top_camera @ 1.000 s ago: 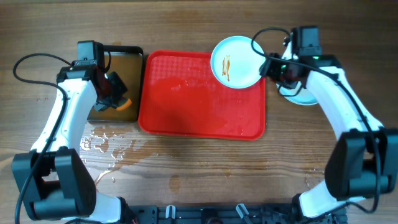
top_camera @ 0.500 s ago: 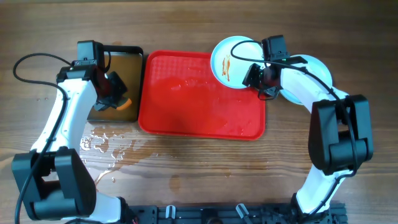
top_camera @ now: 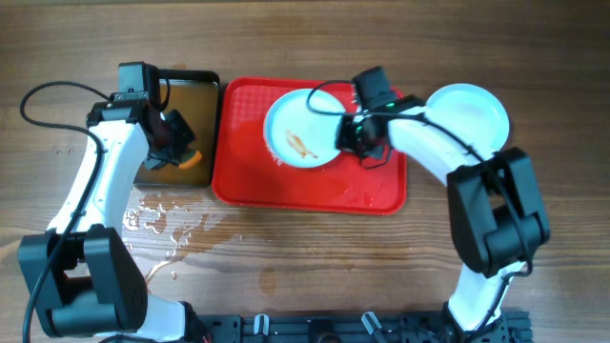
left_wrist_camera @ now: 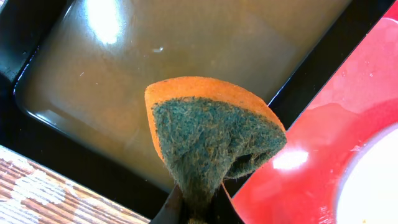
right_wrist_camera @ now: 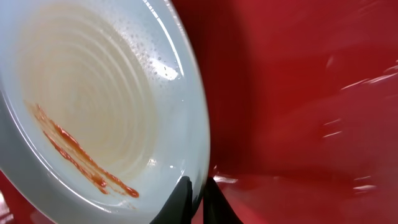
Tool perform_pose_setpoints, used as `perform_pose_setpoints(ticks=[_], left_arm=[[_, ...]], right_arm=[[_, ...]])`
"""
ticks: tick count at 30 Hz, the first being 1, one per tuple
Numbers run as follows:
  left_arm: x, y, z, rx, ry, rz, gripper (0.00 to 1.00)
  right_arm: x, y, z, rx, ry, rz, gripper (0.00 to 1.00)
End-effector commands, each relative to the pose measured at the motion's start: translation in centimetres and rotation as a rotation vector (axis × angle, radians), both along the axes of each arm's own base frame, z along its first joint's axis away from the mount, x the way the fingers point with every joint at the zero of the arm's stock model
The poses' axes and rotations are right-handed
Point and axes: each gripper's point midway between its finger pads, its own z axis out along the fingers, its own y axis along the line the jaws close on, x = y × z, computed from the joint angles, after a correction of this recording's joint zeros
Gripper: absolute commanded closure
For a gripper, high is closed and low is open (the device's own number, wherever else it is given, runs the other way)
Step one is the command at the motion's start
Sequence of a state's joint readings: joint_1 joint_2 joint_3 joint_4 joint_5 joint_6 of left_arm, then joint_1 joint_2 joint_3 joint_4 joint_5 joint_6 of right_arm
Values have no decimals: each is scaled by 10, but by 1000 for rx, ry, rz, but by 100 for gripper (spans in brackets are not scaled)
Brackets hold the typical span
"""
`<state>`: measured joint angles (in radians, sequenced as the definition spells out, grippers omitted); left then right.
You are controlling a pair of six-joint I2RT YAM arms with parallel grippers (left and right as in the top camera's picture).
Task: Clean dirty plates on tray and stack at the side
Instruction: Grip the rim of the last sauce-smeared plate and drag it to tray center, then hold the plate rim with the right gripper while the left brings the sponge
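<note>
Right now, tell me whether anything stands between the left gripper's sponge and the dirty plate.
Nothing visible does. Between the sponge, pinched in the left gripper over the black pan, and the streaked plate in the right gripper lies only bare red tray.

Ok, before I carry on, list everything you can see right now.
tray: one, red, middle of the table
dirty plate: one, pale with an orange-brown streak, on the tray
clean plate: at least one, pale, on the table right of the tray
pan: one, black, brownish water inside, left of the tray
sponge: one, orange and green, over the pan
puddle: one, clear, on the table near the pan
left gripper: one, black, shut on the sponge
right gripper: one, black, shut on the dirty plate's rim
</note>
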<state>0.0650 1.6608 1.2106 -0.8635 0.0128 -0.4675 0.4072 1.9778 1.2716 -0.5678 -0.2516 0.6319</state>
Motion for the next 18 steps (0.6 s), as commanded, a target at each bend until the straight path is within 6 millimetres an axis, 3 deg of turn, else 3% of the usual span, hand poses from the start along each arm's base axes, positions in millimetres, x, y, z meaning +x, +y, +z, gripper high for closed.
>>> perform_pose_setpoints(ticks=[1, 4, 8, 14, 15, 18], left_arm=[[-2, 4, -4, 17, 12, -10, 96], [-2, 4, -4, 17, 12, -10, 96], [-1, 4, -4, 17, 11, -10, 96], [-1, 4, -4, 17, 8, -10, 96], [-1, 4, -4, 17, 8, -10, 96], [0, 4, -4, 17, 5, -10, 96]], right_arm=[[-22, 31, -5, 10, 28, 78, 94], [-27, 41, 1, 18, 29, 92, 95], [-33, 57, 29, 113, 44, 124, 90], [-19, 56, 78, 112, -137, 219, 53], [-13, 58, 88, 106, -212, 286, 43], [-3, 70, 110, 101, -401, 528, 32]])
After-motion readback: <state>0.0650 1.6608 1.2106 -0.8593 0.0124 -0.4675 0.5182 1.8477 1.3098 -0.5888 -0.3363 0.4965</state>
